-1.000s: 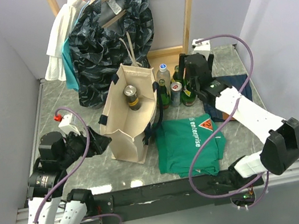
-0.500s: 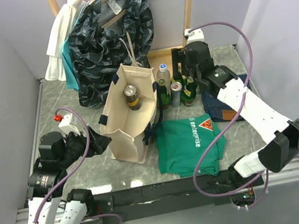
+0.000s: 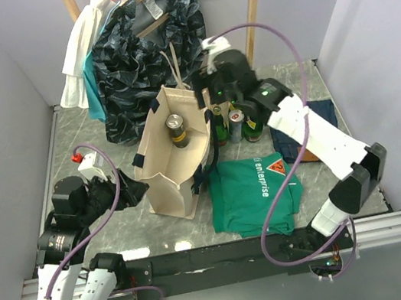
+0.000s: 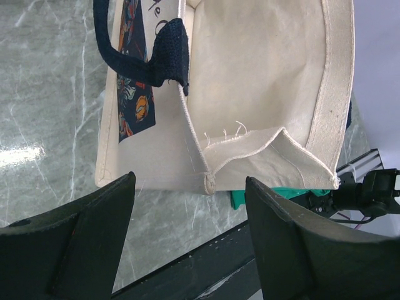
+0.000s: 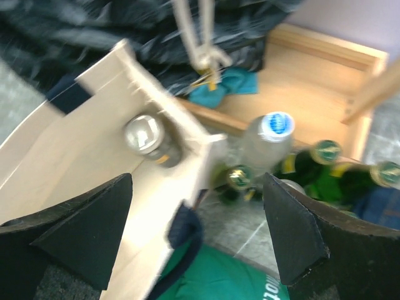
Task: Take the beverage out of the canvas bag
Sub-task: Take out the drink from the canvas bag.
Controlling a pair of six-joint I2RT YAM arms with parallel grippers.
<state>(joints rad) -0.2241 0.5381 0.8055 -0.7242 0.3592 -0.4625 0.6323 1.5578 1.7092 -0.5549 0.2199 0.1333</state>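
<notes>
The grey marbled table carries the canvas bag, a green T-shirt, bottles and folded jeans.

- canvas bag ahead of the left pincer is showing matt, woven cream cloth
- beverage can under the right pincer is gleaming, shiny metal
- table is looking glossy, marbled
- green bottles are shining like glass

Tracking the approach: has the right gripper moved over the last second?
Yes. In the top view the right gripper swung left, from above the standing bottles to the canvas bag's far right corner.
</notes>
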